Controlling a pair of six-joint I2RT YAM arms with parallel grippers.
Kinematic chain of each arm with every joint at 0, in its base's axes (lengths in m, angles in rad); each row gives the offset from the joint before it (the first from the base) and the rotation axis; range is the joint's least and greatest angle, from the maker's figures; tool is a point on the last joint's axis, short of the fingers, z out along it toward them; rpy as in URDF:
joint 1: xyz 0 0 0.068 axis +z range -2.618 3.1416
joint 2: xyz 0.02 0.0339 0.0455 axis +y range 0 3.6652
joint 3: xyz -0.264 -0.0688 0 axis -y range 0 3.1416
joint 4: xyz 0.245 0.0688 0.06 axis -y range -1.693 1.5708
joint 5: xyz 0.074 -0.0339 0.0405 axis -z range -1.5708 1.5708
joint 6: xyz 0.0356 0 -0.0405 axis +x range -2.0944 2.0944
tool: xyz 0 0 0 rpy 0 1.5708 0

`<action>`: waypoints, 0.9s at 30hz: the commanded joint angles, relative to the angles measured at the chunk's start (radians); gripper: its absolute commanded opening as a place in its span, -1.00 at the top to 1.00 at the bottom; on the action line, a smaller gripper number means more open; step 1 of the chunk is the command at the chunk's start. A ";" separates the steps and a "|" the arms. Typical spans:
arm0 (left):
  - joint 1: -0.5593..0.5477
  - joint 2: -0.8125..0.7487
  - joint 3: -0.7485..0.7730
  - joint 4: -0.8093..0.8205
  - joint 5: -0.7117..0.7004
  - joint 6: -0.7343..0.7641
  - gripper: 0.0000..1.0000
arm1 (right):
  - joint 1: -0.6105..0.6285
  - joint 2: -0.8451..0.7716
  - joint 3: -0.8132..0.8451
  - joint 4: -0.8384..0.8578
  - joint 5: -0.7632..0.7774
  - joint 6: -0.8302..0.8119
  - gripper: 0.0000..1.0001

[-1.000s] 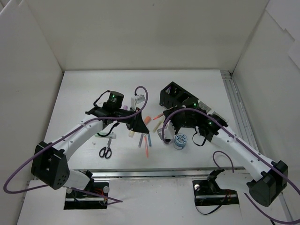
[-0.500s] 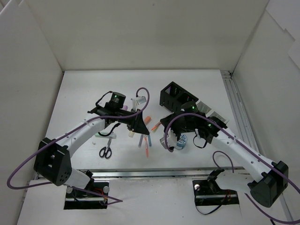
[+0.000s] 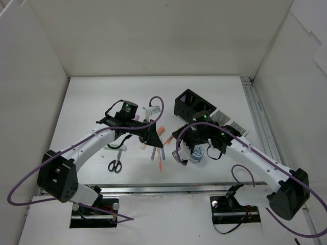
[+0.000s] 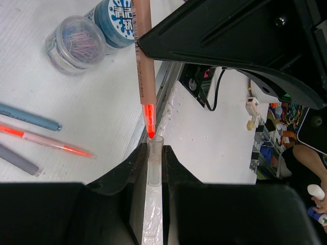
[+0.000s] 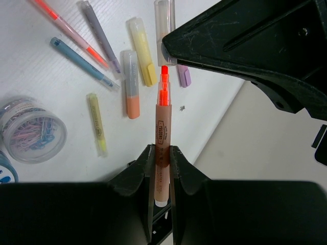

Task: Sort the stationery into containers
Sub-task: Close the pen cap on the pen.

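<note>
My right gripper (image 5: 162, 158) is shut on an orange highlighter (image 5: 163, 132), uncapped, its tip pointing away. My left gripper (image 4: 155, 163) is shut on a clear cap (image 4: 155, 155), open end facing the highlighter's orange tip (image 4: 150, 133), which sits at the cap's mouth. In the top view the two grippers meet over the table's middle, left (image 3: 153, 140) and right (image 3: 179, 148), with the highlighter (image 3: 167, 139) between them. The black organizer (image 3: 191, 104) stands behind, and the white one (image 3: 228, 121) lies to its right, partly hidden by my right arm.
Loose on the table below are several pens and highlighters: yellow (image 5: 142, 51), orange-grey (image 5: 130, 84), thin yellow (image 5: 97, 122), a blue pen (image 5: 84, 64). A jar of paper clips (image 4: 76, 43) and a round blue tub sit nearby. Black scissors (image 3: 115, 164) lie front left.
My right gripper has moved left and nearer with the orange highlighter, bringing its tip up to the cap in my left gripper. The left gripper has barely moved.
</note>
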 commanded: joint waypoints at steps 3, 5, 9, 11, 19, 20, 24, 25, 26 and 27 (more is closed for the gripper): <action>-0.008 -0.012 0.063 0.004 0.019 0.015 1.00 | 0.009 0.013 0.016 0.019 -0.048 -0.034 1.00; -0.008 -0.009 0.064 -0.004 0.020 0.017 1.00 | 0.008 0.018 0.017 0.018 -0.045 -0.034 1.00; -0.008 -0.006 0.063 -0.002 0.013 0.017 1.00 | 0.012 0.018 0.013 0.015 -0.054 -0.037 1.00; -0.008 0.000 0.067 0.001 0.013 0.017 1.00 | 0.014 0.020 0.003 0.015 -0.066 -0.049 1.00; -0.008 0.035 0.090 -0.004 0.022 0.012 1.00 | 0.049 0.053 0.003 0.004 -0.062 -0.085 1.00; -0.008 0.038 0.096 -0.004 0.020 0.009 1.00 | 0.054 0.055 0.003 0.002 -0.063 -0.088 1.00; -0.008 0.039 0.106 0.028 0.005 0.005 1.00 | 0.070 0.061 0.000 -0.005 -0.079 -0.094 1.00; -0.008 0.045 0.110 0.041 0.011 0.002 1.00 | 0.075 0.066 -0.001 -0.007 -0.082 -0.097 1.00; -0.008 0.049 0.119 0.053 0.014 0.000 1.00 | 0.078 0.066 -0.001 -0.008 -0.088 -0.098 1.00; -0.008 0.052 0.123 0.085 0.023 -0.003 1.00 | 0.086 0.069 -0.004 -0.016 -0.089 -0.114 1.00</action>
